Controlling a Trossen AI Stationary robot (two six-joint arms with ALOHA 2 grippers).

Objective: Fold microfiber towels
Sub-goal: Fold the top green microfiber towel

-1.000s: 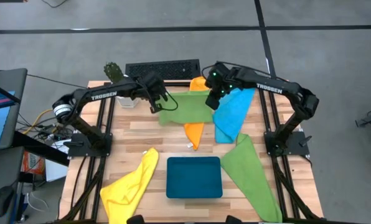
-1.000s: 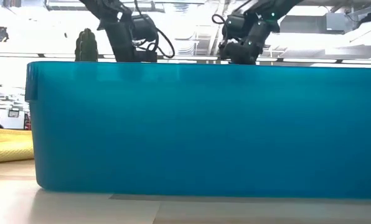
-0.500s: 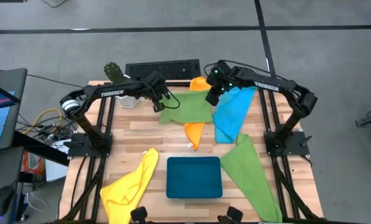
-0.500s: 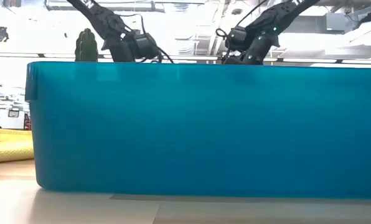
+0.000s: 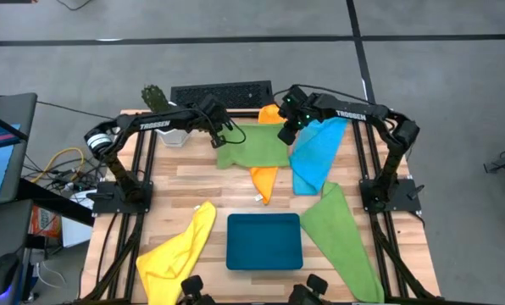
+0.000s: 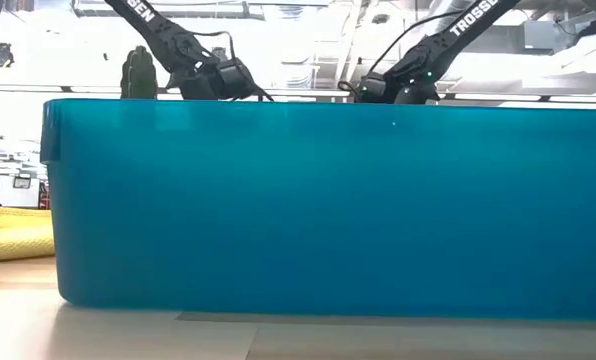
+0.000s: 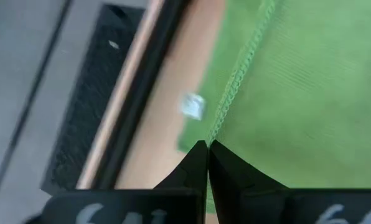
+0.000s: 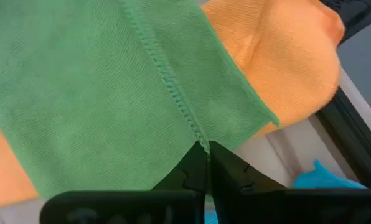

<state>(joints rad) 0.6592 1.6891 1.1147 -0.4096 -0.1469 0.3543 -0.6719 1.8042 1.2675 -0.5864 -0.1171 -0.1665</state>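
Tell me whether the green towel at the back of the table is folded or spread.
Being folded in half. The green towel lies doubled over on itself on the orange towel, with the left gripper and right gripper each pinching a back corner.

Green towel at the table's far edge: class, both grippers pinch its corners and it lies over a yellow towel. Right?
Not quite. The green towel lies over an orange towel, as the right wrist view shows. The left gripper and right gripper do pinch its corners.
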